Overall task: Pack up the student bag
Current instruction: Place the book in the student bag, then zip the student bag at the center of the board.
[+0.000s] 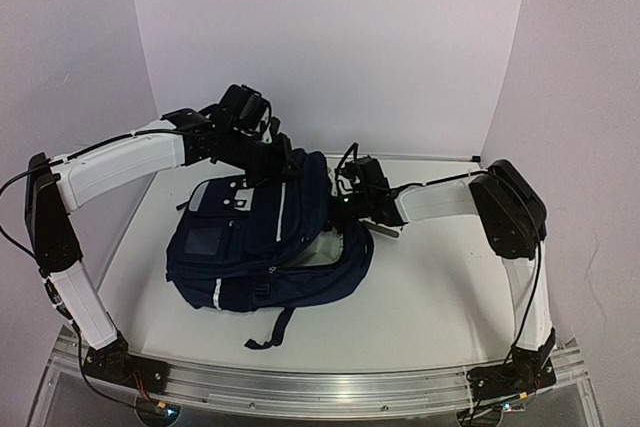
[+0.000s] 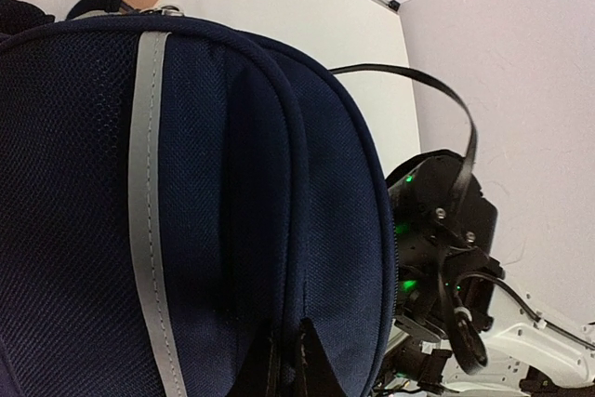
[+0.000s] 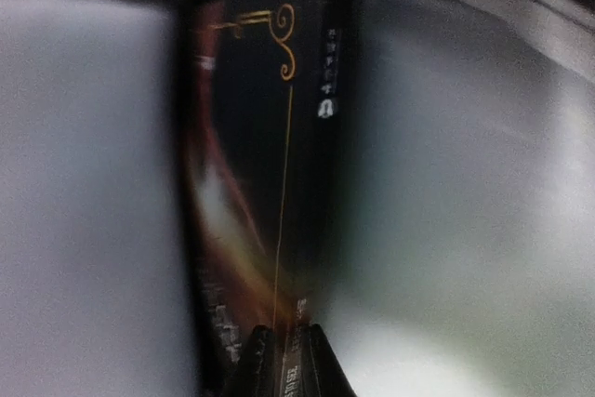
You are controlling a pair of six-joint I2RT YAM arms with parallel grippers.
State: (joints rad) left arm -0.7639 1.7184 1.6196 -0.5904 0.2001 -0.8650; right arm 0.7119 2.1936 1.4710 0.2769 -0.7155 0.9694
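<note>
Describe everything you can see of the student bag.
The student bag is a large navy-blue fabric backpack, mesh-textured up close, with grey stripes, a white patch near its top and zipped seams. It lies front-up on the table, with black straps trailing toward the near edge. The left gripper is shut on a seam at its top. The right gripper reaches into its right side, where a dark book shows.

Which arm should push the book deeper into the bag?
Right. The right jaws are in the bag's mouth, at the book; the left jaws are shut on its top seam, holding it.
</note>
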